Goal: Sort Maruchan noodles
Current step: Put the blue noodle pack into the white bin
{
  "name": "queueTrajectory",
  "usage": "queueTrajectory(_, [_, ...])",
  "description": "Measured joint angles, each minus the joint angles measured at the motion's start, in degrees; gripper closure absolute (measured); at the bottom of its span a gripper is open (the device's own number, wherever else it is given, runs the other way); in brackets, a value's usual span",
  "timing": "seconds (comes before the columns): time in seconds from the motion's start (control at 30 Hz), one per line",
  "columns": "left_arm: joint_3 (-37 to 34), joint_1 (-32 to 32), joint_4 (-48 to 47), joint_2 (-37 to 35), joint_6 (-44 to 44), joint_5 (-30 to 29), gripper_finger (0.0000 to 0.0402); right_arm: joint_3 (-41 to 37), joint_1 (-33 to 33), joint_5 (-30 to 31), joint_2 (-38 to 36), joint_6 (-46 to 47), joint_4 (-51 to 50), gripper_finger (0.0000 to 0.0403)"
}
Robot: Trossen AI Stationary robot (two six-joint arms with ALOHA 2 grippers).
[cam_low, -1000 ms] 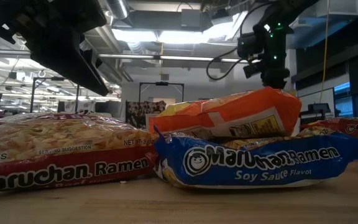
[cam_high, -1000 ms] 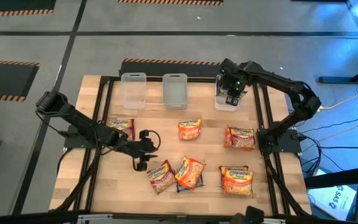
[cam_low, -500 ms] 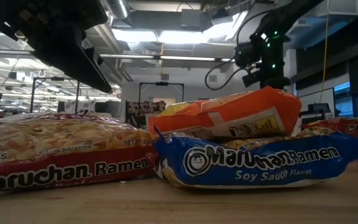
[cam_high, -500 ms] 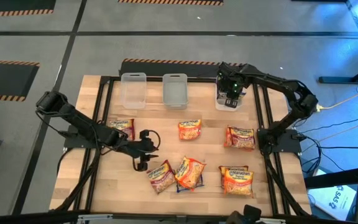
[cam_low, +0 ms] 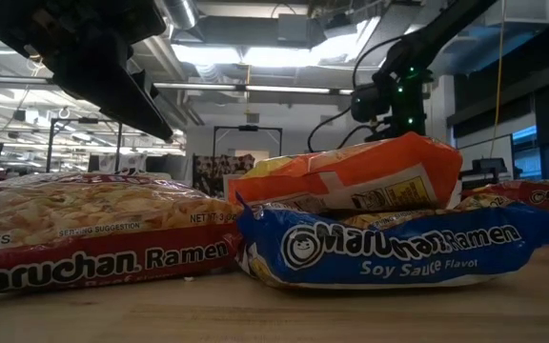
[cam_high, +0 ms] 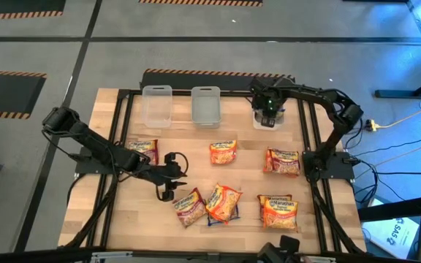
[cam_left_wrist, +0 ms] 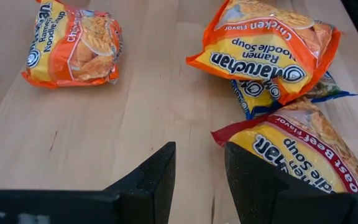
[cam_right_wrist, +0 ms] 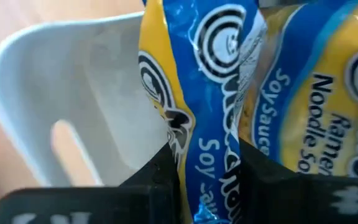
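Blue-and-yellow soy sauce packet (cam_right_wrist: 229,93) hung clamped between the right gripper's (cam_high: 267,117) fingers, over the rightmost of three clear tubs (cam_high: 256,118) along the table's far edge. More ramen packets lay on the wooden table (cam_high: 240,179): some orange, some red, and one blue under an orange one. The left gripper (cam_left_wrist: 199,180) hovered empty, fingers slightly parted, just beside a red beef packet (cam_left_wrist: 297,152). Bare wood stretched before it.
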Motion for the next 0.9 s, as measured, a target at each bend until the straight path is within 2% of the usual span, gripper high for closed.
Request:
queueTrajectory(0.17, [0.0,0.0,0.2,0.0,0.1,0.4,0.0269,0.3,0.0,0.7,0.0,1.1,0.7,0.0278])
queueTrajectory(0.33, [0.0,0.0,0.9,0.0,1.3,2.1,0.0269,2.2,0.0,6.0,0.0,1.4,0.0,0.0207])
queueTrajectory(0.47, [0.0,0.0,1.2,0.0,1.5,2.1,0.0269,3.0,-0.1,8.3,0.0,1.4,0.2,0.0172])
queueTrajectory(0.57, [0.0,0.0,1.2,0.0,1.5,2.0,0.0269,3.1,0.0,11.9,0.0,2.2,1.4,0.0165])
queueTrajectory(0.7, [0.0,0.0,1.2,0.0,1.5,2.0,0.0269,3.2,0.0,12.4,0.0,3.3,1.5,0.0169])
queueTrajectory(0.9, [0.0,0.0,1.2,0.0,1.5,2.0,0.0269,7.6,4.8,11.8,-1.0,8.3,-7.7,0.0184])
